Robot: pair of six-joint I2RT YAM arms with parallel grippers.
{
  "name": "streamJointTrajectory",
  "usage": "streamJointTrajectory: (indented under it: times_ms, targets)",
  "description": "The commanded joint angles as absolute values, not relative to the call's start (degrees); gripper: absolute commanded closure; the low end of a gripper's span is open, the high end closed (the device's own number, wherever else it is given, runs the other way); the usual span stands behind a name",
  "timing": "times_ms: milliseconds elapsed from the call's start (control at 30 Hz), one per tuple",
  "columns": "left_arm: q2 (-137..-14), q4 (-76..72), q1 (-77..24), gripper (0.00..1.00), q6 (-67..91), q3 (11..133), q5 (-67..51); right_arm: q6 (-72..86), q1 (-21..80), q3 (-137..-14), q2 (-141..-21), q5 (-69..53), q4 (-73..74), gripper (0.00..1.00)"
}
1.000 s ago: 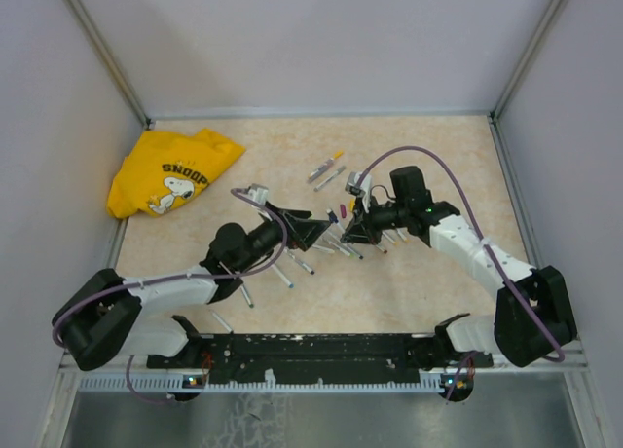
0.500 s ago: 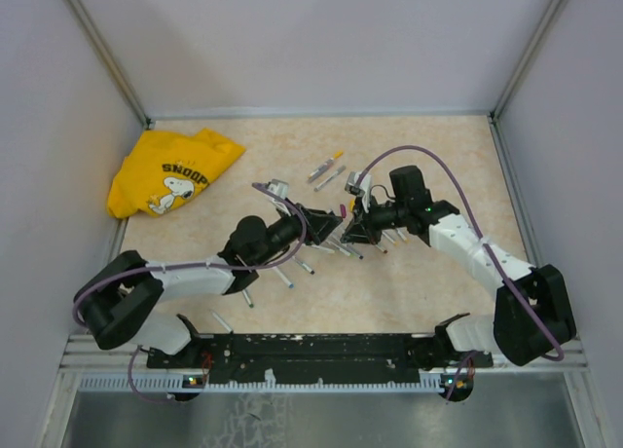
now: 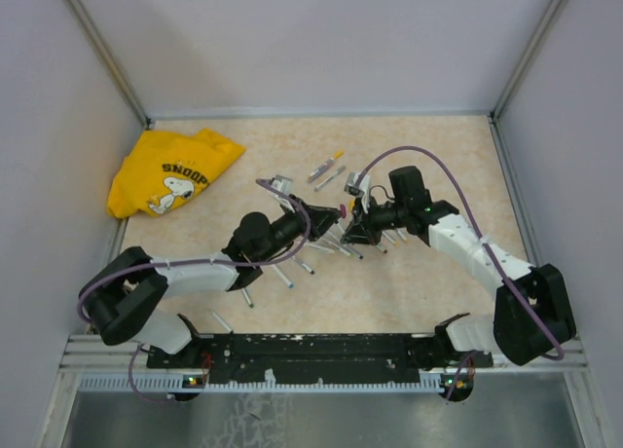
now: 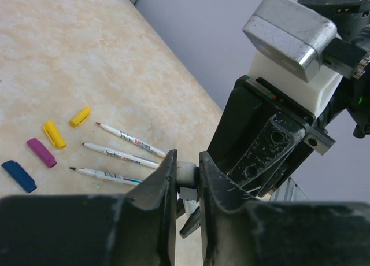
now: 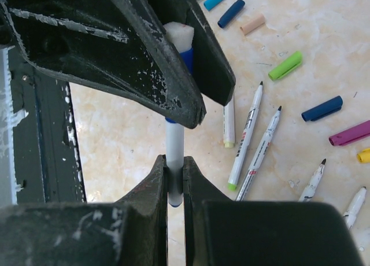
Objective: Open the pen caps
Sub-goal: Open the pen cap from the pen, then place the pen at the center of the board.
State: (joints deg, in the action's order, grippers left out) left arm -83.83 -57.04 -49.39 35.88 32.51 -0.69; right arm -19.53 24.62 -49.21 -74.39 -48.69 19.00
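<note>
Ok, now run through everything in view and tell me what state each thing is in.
left gripper, closed on one end of the held pen.
right gripper, shut on the held pen's barrel.
held pen, raised off the table, spanning both grippers, apparently capped.
loose caps, off their pens, lying flat.
uncapped pens, tips bare, lying flat.
yellow shirt, crumpled in the far left corner.

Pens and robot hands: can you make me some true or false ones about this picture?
The right gripper pinches a pen. True.
The left gripper is far from that pen. False: it grips its other end.
Loose caps lie on the table. True.
The shirt is red. False: it is yellow.
Everything lying there is capped. False: loose pens show bare tips.
</note>
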Motion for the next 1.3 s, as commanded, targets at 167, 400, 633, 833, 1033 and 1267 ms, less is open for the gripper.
streamJointTrajectory:
  times_ms: [167,400,633,833,1033,1267]
  targets:
    - [-83.3,-59.1,-48.6,1.0,33.9,34.4,-1.3,-20.7,25.1,-52.6,-74.4,-49.6,18.3,1.0]
    - [-76.0,-58.1,-37.0,1.0,35.6,35.7,1.8,-20.6,25.7,-53.3,-73.9,-51.0,19.0,1.0]
    - [-72.5,-56.4,-31.2,1.0,36.7,39.1,4.4,-20.7,26.9,-53.3,-73.8,-50.0,19.0,1.0]
    - [-68.6,-56.2,-29.2,1.0,37.1,35.7,-0.8,-22.7,26.0,-54.2,-73.0,-42.4,20.7,1.0]
    - [-63.9,-52.9,-29.2,1.0,35.2,27.0,-11.7,-25.5,16.6,-57.2,-74.0,-22.7,25.0,1.0]
    - [-60.6,-48.5,-31.3,1.0,32.0,19.9,-14.5,-24.0,8.7,-58.5,-79.4,-15.9,27.0,1.0]
